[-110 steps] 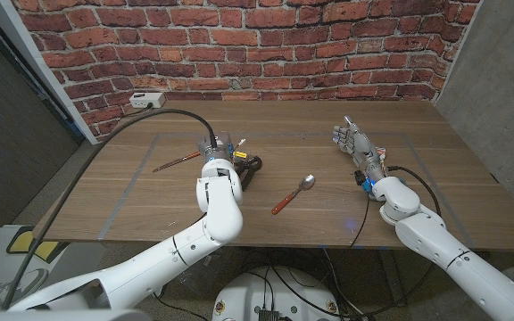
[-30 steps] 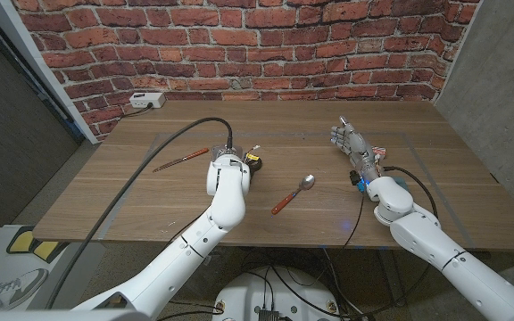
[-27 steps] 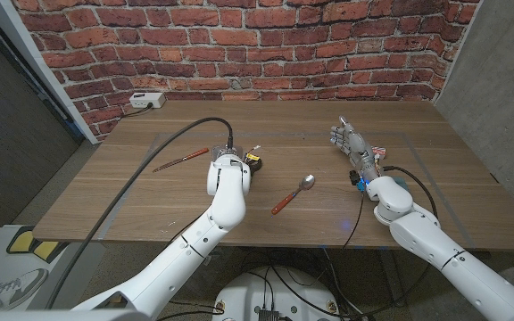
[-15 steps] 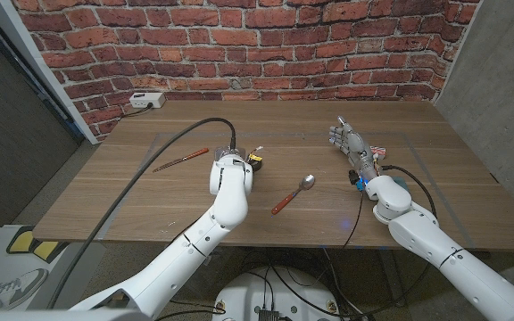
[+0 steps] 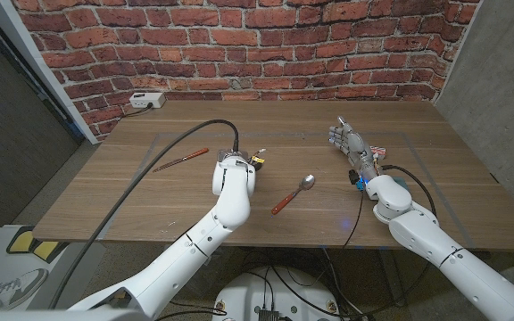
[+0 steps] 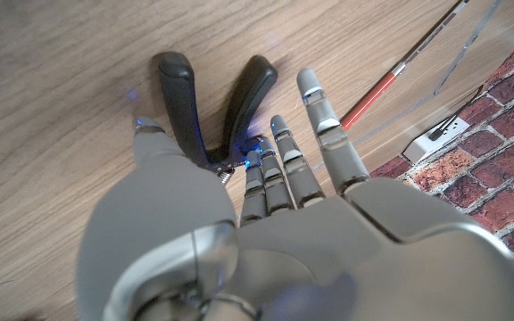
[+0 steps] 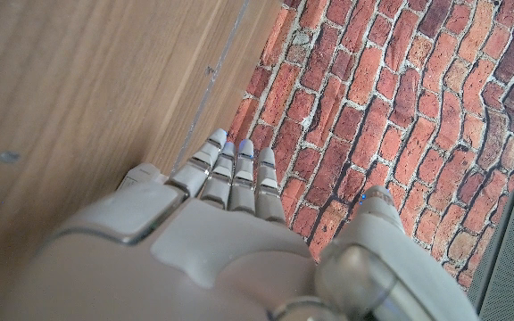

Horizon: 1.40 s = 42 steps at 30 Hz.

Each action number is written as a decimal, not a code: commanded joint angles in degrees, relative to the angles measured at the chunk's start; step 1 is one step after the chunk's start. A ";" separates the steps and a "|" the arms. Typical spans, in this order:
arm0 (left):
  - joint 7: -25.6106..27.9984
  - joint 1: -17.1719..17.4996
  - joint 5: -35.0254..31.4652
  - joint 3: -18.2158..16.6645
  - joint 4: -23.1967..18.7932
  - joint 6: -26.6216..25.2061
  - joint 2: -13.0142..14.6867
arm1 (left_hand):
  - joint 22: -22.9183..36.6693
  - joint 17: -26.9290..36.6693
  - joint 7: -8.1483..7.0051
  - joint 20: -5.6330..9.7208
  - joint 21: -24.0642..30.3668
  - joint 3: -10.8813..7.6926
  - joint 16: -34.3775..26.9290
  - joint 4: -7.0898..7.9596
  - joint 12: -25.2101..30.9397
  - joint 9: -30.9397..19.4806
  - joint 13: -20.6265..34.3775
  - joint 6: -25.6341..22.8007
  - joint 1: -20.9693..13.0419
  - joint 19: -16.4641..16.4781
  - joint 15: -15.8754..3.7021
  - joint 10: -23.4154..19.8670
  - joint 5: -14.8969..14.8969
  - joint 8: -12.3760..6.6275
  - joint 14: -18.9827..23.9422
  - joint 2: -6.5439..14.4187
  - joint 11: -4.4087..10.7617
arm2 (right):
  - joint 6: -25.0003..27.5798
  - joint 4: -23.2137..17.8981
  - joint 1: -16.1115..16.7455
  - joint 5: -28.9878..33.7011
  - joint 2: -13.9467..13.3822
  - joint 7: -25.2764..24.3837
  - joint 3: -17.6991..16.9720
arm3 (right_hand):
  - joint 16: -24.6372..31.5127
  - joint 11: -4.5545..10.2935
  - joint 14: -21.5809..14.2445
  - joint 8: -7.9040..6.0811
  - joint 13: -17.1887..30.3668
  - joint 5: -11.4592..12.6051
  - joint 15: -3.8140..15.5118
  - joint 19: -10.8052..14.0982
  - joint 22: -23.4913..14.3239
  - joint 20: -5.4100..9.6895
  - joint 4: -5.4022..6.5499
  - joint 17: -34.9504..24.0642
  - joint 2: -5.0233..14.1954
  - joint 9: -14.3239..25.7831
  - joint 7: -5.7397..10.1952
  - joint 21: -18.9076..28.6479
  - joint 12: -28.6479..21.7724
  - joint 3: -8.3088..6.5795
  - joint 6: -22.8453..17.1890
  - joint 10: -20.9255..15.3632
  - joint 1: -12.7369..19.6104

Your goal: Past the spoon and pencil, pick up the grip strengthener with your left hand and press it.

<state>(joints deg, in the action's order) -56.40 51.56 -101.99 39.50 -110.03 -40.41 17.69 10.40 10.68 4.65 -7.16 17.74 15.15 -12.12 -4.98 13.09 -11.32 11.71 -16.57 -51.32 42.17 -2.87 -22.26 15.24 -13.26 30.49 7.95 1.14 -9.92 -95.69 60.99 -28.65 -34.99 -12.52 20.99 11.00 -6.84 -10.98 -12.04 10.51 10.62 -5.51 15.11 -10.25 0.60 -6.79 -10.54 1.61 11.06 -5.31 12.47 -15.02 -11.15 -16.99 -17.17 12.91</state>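
Observation:
The grip strengthener (image 6: pixel 211 98) lies on the wooden table, its two black handles spread in a V and its spring end under my fingers. My left hand (image 6: pixel 266 192) hovers just over it with thumb and fingers (image 6: pixel 321 116) apart, the handles showing between them, nothing held. In the head view my left wrist (image 5: pixel 234 171) covers most of the tool; a small yellow and black part (image 5: pixel 259 160) peeks out. The red-handled spoon (image 5: pixel 293 193) lies to the right of it, the pencil (image 5: pixel 181 160) to the left. My right hand (image 5: pixel 350 143) stands upright with fingers straight, holding nothing.
A white power strip (image 5: pixel 147 101) sits at the table's back left by the brick wall. A black cable (image 5: pixel 163 147) arcs over the table to my left wrist. Thin tape lines (image 5: pixel 141 169) mark the tabletop.
My left arm has reached farther forward and right, so the wrist now covers the grip strengthener that showed beside the hand before. My right hand has barely shifted.

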 commanded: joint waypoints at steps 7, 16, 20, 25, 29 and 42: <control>-0.84 0.09 0.35 0.04 0.14 0.47 0.45 | 0.02 0.16 -0.43 0.22 -0.20 -0.35 -0.15 0.22 0.05 -0.24 0.19 -1.34 -0.50 0.80 -0.31 -1.57 -0.32 -0.17 1.48 0.01 0.47 | 0.47 -0.06 0.23 -0.31 -0.04 -0.27 0.06 | 0.00 0.10 -0.72 0.03 0.18 -0.12 -0.06 0.03 -0.34 -0.23 -0.06 -0.06 0.28 0.11 -0.07 -0.16 0.24 0.00 -0.58 -0.41 0.28; -0.64 0.36 0.97 0.43 -0.55 0.26 0.76 | 0.03 0.13 -0.54 0.41 -0.37 -0.43 -0.31 0.21 0.09 -0.24 0.19 -1.93 -0.78 1.00 -0.62 -2.25 -0.48 -0.22 2.39 0.13 0.95 | 0.20 0.36 -0.13 -0.25 0.17 -0.01 0.28 | -0.02 0.05 -0.75 0.07 0.19 -0.12 -0.06 0.00 -0.35 -0.26 -0.07 -0.06 0.28 0.11 -0.07 -0.21 0.29 0.01 -0.54 -0.46 0.30; -1.24 -0.03 1.36 0.73 0.27 0.60 0.59 | 0.04 0.13 -0.62 0.62 -0.35 -0.48 -0.39 0.23 0.10 -0.24 0.18 -2.09 -0.90 1.34 -0.93 -2.55 -0.55 -0.19 2.84 0.22 1.02 | 0.09 0.74 -0.18 -0.51 0.43 0.08 0.31 | -0.03 0.05 -0.74 0.09 0.19 -0.12 -0.06 0.01 -0.35 -0.26 -0.07 -0.06 0.29 0.12 -0.10 -0.23 0.31 0.01 -0.53 -0.50 0.30; -1.46 -0.51 1.26 1.06 1.52 0.07 0.34 | 0.05 0.13 -0.71 0.70 -0.46 -0.51 -0.36 0.28 0.08 -0.24 0.18 -2.28 -0.95 1.36 -0.84 -2.77 -0.62 -0.18 3.04 0.29 1.05 | 0.26 0.82 -0.27 -0.49 0.27 0.25 0.40 | -0.04 0.09 -0.77 0.10 0.19 -0.13 -0.06 0.05 -0.35 -0.29 -0.07 -0.06 0.29 0.12 -0.03 -0.25 0.38 0.03 -0.58 -0.48 0.30; -1.33 -1.08 1.12 1.39 2.40 -0.17 0.41 | 0.05 0.13 -0.71 0.54 -0.73 -0.52 -0.11 0.35 -0.14 -0.24 0.18 -2.02 -0.97 0.97 -0.71 -2.49 -0.69 0.01 2.62 0.36 1.16 | 0.69 0.74 -0.30 -0.81 0.34 0.07 0.34 | -0.05 0.06 -0.77 0.13 0.19 -0.13 -0.08 0.06 -0.35 -0.32 -0.07 -0.06 0.29 0.12 -0.02 -0.26 0.42 0.04 -0.55 -0.47 0.29; -1.19 -3.33 2.02 2.66 4.42 0.41 0.98 | 0.11 0.16 -0.78 -0.09 -1.80 -0.69 0.44 0.59 -0.64 -0.25 0.19 -1.58 -1.09 -0.90 -0.55 -1.86 -0.85 0.42 1.62 0.72 1.30 | 1.11 0.59 -0.23 -1.02 0.42 -0.51 0.21 | -0.09 0.01 -0.78 0.17 0.20 -0.13 -0.11 0.09 -0.36 -0.24 -0.05 -0.06 0.33 0.12 -0.02 -0.32 0.50 0.06 -0.57 -0.61 0.28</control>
<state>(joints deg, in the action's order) -57.55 49.77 -100.93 41.22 -107.29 -40.47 18.39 10.40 10.66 4.00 -7.17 16.28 14.68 -11.85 -4.49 12.64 -11.39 11.72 -18.45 -51.79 41.72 -3.07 -24.32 14.07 -12.92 32.30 8.41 2.37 -9.22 -95.01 60.74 -29.37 -34.70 -12.53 21.31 11.00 -6.84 -11.21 -12.04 10.54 10.62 -5.51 15.10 -10.55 0.60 -6.79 -10.54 1.61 11.06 -5.31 12.47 -14.79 -11.15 -16.99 -17.16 12.91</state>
